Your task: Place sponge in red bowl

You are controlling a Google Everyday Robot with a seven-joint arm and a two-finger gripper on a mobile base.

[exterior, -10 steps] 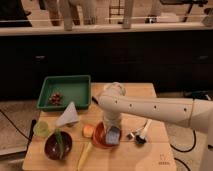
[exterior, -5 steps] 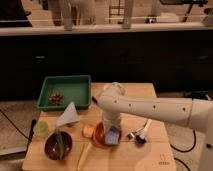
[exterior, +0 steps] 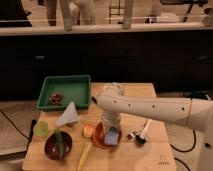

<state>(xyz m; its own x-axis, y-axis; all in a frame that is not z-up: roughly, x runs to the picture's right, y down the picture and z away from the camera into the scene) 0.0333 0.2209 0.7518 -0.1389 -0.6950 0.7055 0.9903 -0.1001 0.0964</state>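
The blue-grey sponge (exterior: 112,135) is held in my gripper over the orange-red bowl (exterior: 99,137) near the front middle of the wooden table. My white arm reaches in from the right, and my gripper (exterior: 111,125) hangs straight over the bowl, holding the sponge. The arm's wrist hides the bowl's back part and the fingertips.
A green tray (exterior: 66,90) with small red items sits at the back left. A pale triangular cloth (exterior: 68,115), a lime-green cup (exterior: 41,128), a maroon bowl (exterior: 56,145) with a green item, an orange piece (exterior: 88,131), a yellow strip (exterior: 84,155) and a black-white brush (exterior: 140,135) surround the bowl.
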